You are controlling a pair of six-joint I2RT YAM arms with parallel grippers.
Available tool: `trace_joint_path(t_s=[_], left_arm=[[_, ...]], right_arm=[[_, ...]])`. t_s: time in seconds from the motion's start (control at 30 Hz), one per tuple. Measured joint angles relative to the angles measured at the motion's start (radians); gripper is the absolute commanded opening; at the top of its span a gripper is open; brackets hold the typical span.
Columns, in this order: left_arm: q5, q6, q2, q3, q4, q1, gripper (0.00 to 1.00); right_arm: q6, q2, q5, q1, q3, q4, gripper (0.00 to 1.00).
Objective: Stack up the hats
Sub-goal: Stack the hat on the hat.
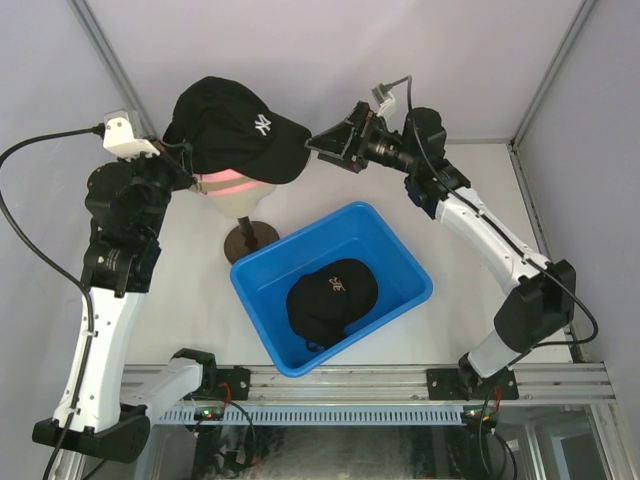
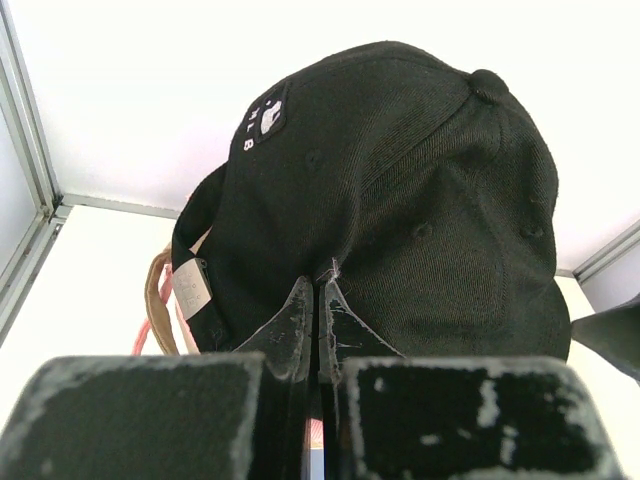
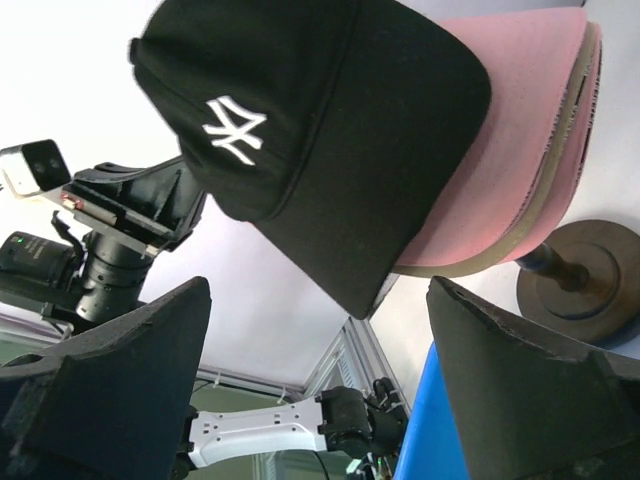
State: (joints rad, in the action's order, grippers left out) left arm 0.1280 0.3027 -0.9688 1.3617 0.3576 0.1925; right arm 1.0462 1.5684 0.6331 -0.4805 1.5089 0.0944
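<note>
A black hat with a white NY logo [image 1: 235, 125] [image 3: 300, 130] sits on top of a pink hat [image 1: 235, 183] [image 3: 520, 130] and a tan hat [image 3: 480, 262], all on the mannequin head. My left gripper [image 1: 185, 160] [image 2: 320, 290] is shut, its tips pinched at the rear lower edge of the black NY hat [image 2: 400, 180]. My right gripper [image 1: 318, 145] [image 3: 318, 285] stands open just off the brim's tip, nothing between its fingers. A second black hat with a small orange mark [image 1: 332, 295] lies in the blue bin.
The blue bin [image 1: 400, 245] sits in the middle of the table, close to the mannequin stand's round brown base [image 1: 250, 240] [image 3: 580, 275]. White walls and metal frame posts enclose the table on three sides.
</note>
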Motion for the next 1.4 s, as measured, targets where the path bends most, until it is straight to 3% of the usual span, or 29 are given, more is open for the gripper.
trace_joint_path(t_s=[0.5, 1.4], left_arm=[[0.009, -0.008, 0.013, 0.000, 0.009, 0.000, 0.00], [-0.002, -0.013, 0.014, 0.042, 0.058, 0.000, 0.04]], right_arm=[[0.000, 0.056, 0.035, -0.009, 0.015, 0.002, 0.88], [0.000, 0.186, 0.085, -0.023, 0.254, 0.050, 0.88]])
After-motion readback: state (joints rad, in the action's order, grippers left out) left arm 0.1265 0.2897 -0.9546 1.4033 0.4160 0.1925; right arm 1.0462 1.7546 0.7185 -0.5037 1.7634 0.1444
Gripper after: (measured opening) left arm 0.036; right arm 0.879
